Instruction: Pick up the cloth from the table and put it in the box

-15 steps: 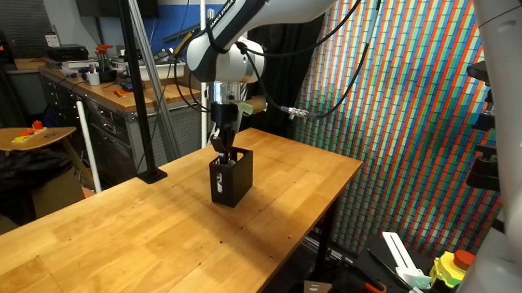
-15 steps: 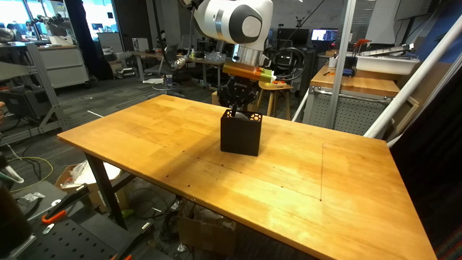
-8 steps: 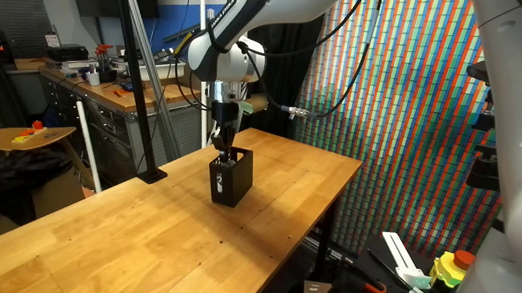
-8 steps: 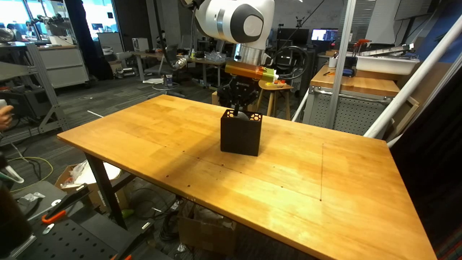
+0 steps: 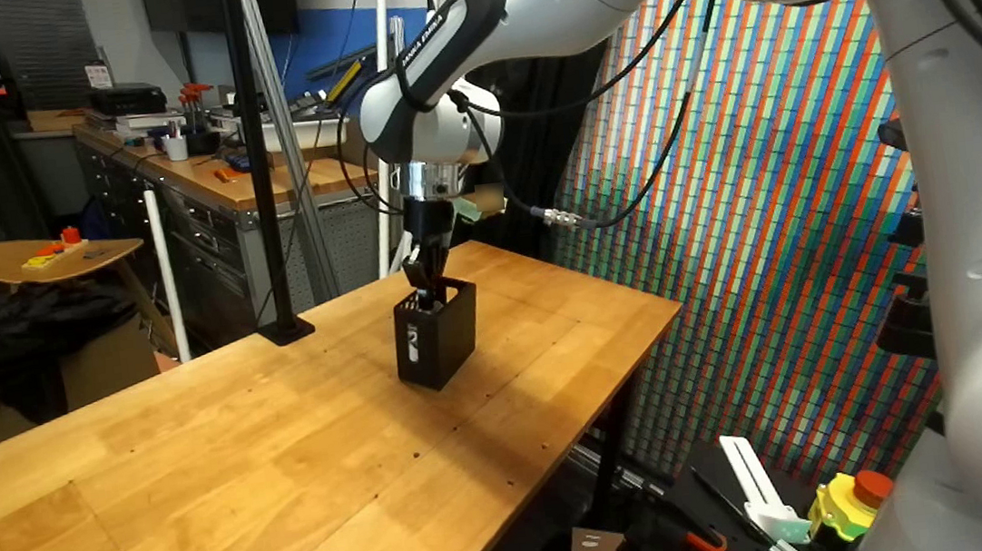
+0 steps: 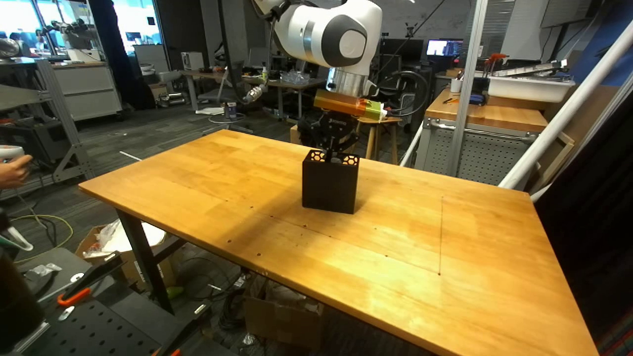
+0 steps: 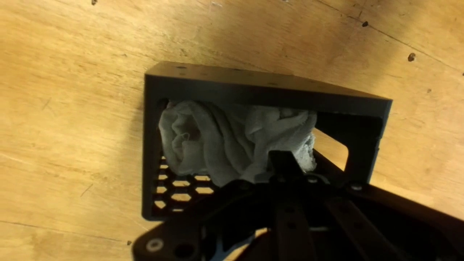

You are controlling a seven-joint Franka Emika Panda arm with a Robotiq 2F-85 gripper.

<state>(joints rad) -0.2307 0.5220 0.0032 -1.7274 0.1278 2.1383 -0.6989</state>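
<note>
The box [image 7: 253, 90], small and black with honeycomb-pierced sides, stands upright on the light wooden table [image 6: 395, 296]; both exterior views show it. Inside it, seen from above in the wrist view, lies the crumpled off-white cloth [image 7: 224, 141], bunched in folds that fill much of the opening. My gripper [image 7: 284, 159] points down into the box with its fingers together, the tip against or just over the cloth's folds. No fold shows pinched between the fingers, though the dark linkage hides part of the cloth. In an exterior view the gripper [image 5: 431, 295] dips below the box rim.
A black post [image 5: 285, 331] is fixed at the table's edge. Beyond it stands a cluttered workbench [image 5: 216, 177]. A person's hand [image 6: 15, 170] shows at an exterior view's left edge. A red stop button [image 5: 874, 486] sits near the arm's base.
My gripper has sunk a little deeper and shifted slightly right in both exterior views, its fingers staying together. The pale cloth at the rim sits lower. A person's hand has come further into view.
</note>
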